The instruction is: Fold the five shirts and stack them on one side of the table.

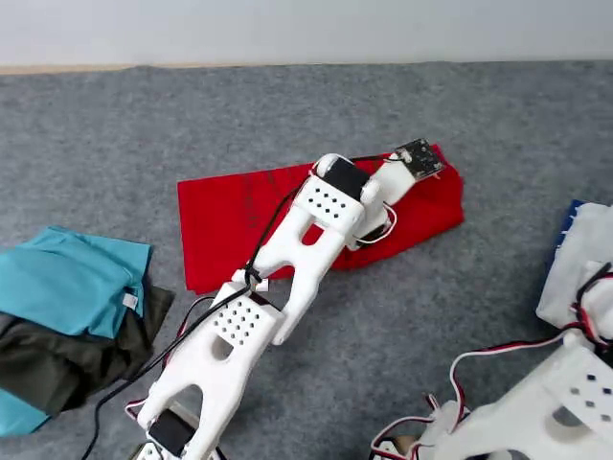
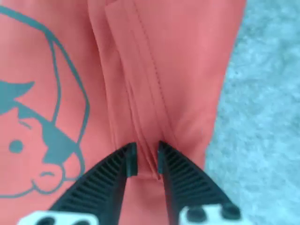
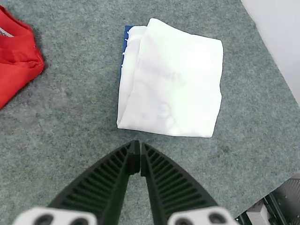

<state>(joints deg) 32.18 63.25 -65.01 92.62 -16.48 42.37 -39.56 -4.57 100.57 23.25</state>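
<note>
Left wrist view shows the left tool (image 2: 144, 157) clenched on a raised fold of the red shirt (image 2: 178, 70), which lies spread mid-desk (image 1: 431, 316). The right tool (image 3: 140, 157), clenched on nothing, hovers near the folded white shirt (image 3: 173, 79). A teal shirt (image 1: 67, 278) lies heaped on a dark shirt (image 1: 57, 359) at the opposite edge.

A grey, felt-covered table (image 1: 460, 287) carried everything. A red shirt (image 1: 230, 220) lay spread flat near its middle. At one side a teal shirt (image 1: 67, 283) sat on a dark garment (image 1: 57, 369). At the other side a folded white shirt (image 3: 173, 79) rested on what seemed a blue shirt (image 3: 126, 36), which was barely showing.
</note>
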